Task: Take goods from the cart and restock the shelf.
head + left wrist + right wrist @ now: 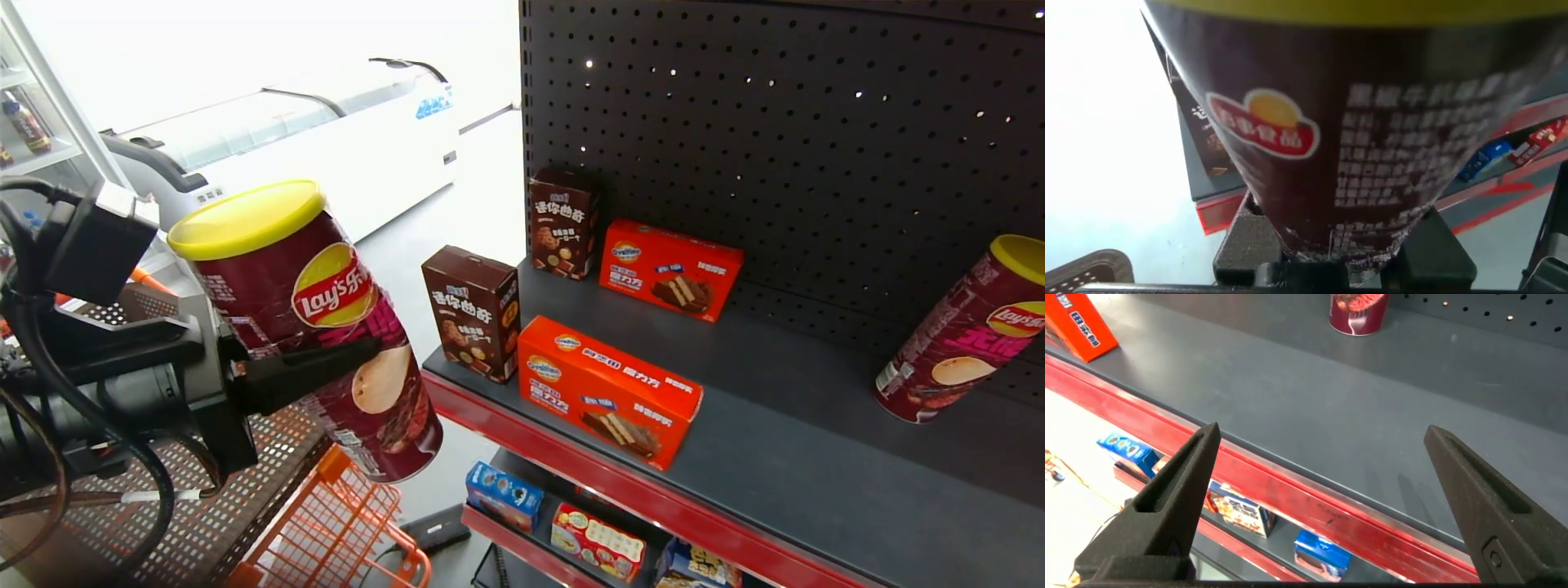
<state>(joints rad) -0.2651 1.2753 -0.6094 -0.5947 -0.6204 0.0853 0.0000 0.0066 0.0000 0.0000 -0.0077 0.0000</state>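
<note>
Left gripper point(339, 359) clamps a glossy, yellow-lidded cylindrical can point(269, 261) above the orange wire cart point(335, 523), beside the matte grey shelf point(784, 408). Right gripper point(1323, 441), jaws wide and empty, hangs over the shelf's red front edge.

Left gripper point(347, 339): matte black, long tapered fingers point(310, 369). Behind it, a boxy black camera housing point(91, 241) and looping black cables point(161, 490). Right gripper point(1323, 433): black wedge-shaped fingers point(1167, 508).

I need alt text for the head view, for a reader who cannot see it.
The left pincer holds a dark red chip can with a yellow lid above an orange cart, beside a dark shelf. On the shelf are two brown boxes, two orange boxes and a second chip can near the pegboard.
</note>
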